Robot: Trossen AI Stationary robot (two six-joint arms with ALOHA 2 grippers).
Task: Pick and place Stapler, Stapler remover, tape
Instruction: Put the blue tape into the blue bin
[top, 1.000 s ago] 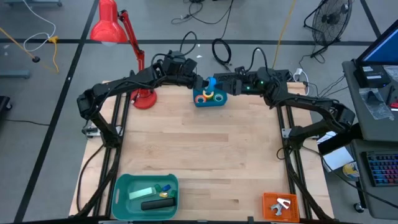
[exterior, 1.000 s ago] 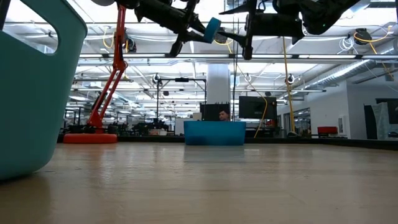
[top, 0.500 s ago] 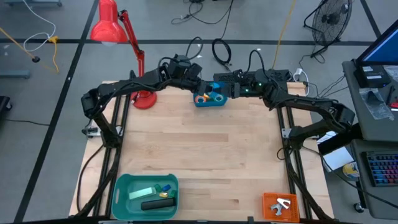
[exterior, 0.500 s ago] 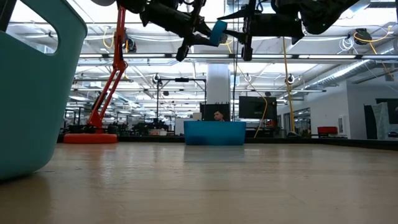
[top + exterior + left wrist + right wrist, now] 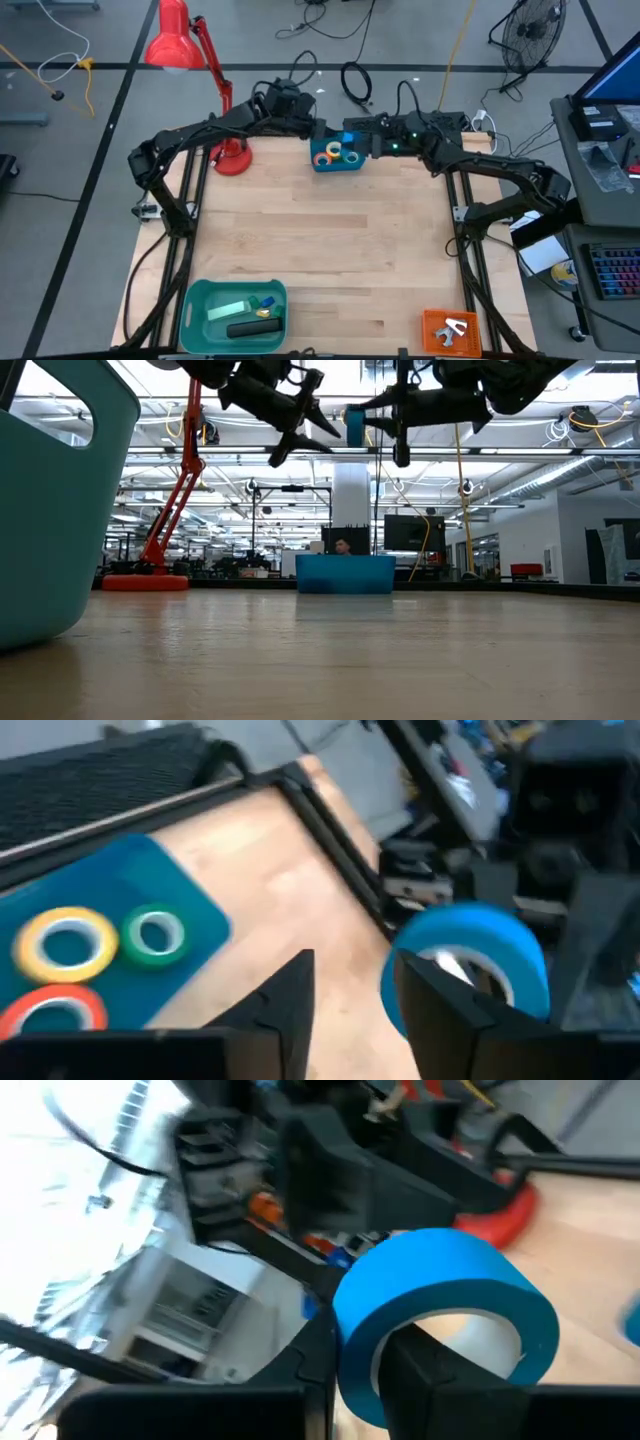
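The blue tape roll (image 5: 348, 138) hangs in the air above the blue tray (image 5: 336, 166) at the table's far edge, with my right gripper (image 5: 356, 141) shut on it. My left gripper (image 5: 317, 129) stands open just left of the roll, apart from it (image 5: 300, 432). Yellow (image 5: 66, 942), green (image 5: 157, 935) and orange (image 5: 55, 1013) tape rolls lie flat in the tray. The black stapler (image 5: 254, 327) lies in the green basket (image 5: 196, 296) at the near left. The stapler remover I cannot pick out. My right gripper has the blue roll's wall (image 5: 358, 1368) pinched with one finger inside its open centre and one outside. The fingers (image 5: 425, 1370) come level from the table's right. The roll stands on edge, lifted clear above the blue tray (image 5: 345, 573).
A red desk lamp (image 5: 229, 158) stands at the far left, close behind my left arm. The green basket also holds a mint-green block (image 5: 228, 310) and small coloured bits. An orange tray (image 5: 432, 322) with a silvery thing sits at the near right. Bare wood lies between.
My left gripper has opened, let go of the blue roll and drawn back a little toward the table's left. My right gripper has shut on the roll and taken hold. The roll has stayed in the air above the blue tray.
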